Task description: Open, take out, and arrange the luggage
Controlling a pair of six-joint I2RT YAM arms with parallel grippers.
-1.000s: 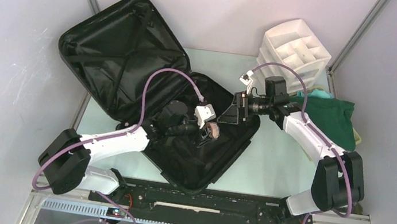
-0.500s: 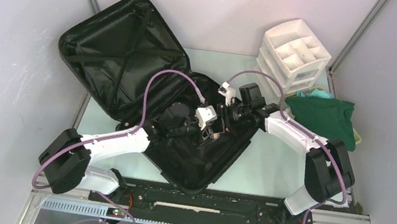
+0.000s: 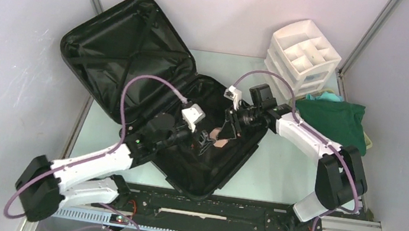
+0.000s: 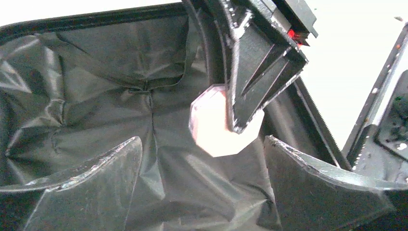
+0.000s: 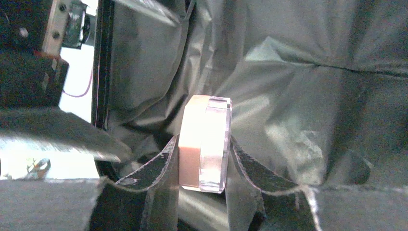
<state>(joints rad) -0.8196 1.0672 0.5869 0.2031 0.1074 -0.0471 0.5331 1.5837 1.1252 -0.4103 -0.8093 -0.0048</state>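
Here, pale grey walls enclose a light green worktop. The luggage, a black hard-shell suitcase, lies open across the worktop's left and middle. Its base lies flat and its lid tilts back toward the left rear corner. Both are lined in crinkled black fabric, with crossed straps on the lid. A white drawer organizer stands at the right rear, a green cloth just beside it. Over the base, the left gripper has its jaws wide apart, holding nothing. The right gripper has its jaws clamped on the flat faces of a small octagonal pink case.
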